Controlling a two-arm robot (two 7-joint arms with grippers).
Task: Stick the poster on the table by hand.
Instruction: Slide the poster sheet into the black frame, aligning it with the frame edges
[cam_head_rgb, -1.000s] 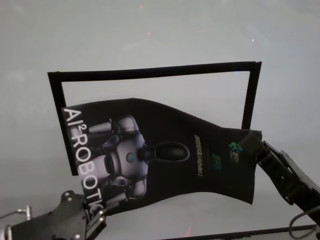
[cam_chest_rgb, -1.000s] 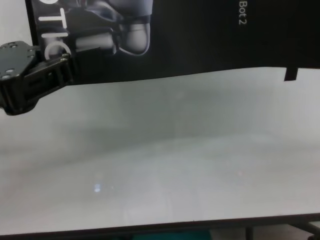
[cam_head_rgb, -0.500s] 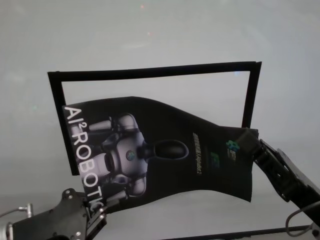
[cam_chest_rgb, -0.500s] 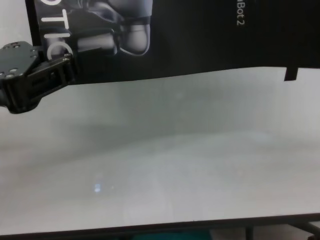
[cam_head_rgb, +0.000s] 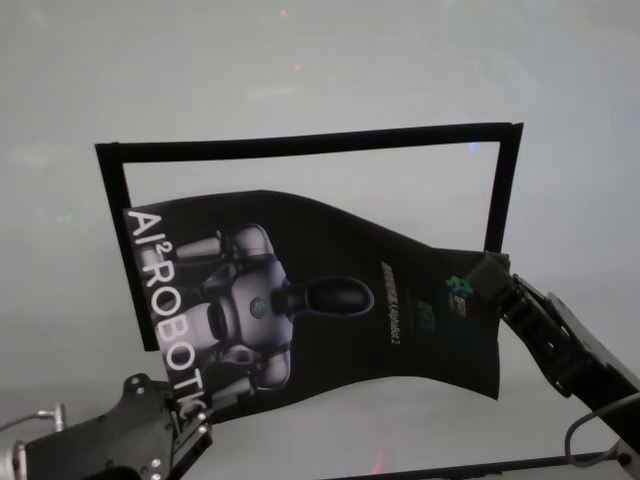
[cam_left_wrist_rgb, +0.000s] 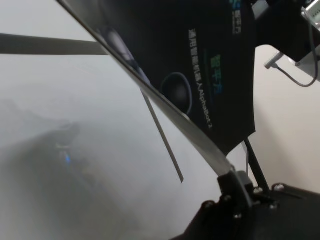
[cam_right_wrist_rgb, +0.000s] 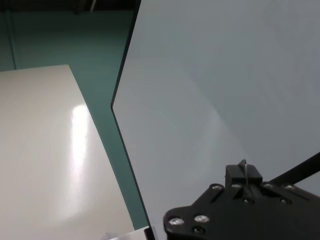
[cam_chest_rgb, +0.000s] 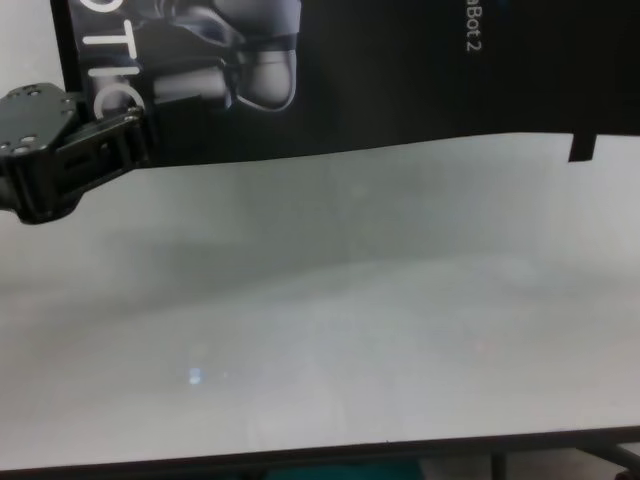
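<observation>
**Two grippers hold the poster up over the worktop**

The poster (cam_head_rgb: 330, 300) is in the middle of the head view. It is black and shiny, with a grey-white robot picture and big white letters down its left side. It sags and bends like a wave, so it is not lying flat.

The left gripper (cam_head_rgb: 190, 425) is at the lower left of the head view. It is closed tight on the poster's lower left corner, next to the white letters. In the chest view the same gripper (cam_chest_rgb: 125, 140) sits at the upper left and pinches the poster's bottom edge.

The right gripper (cam_head_rgb: 487, 275) is at the right of the head view. It is closed on the poster's right edge, near the small green and blue marks.

The white worktop (cam_head_rgb: 300, 70) fills the whole view under the poster. A frame of thin black tape strips (cam_head_rgb: 300, 143) lies flat on it. The frame's top strip runs above the poster. The poster covers the lower part of the frame.

In the chest view the worktop's dark near edge (cam_chest_rgb: 300, 462) runs along the bottom.
</observation>
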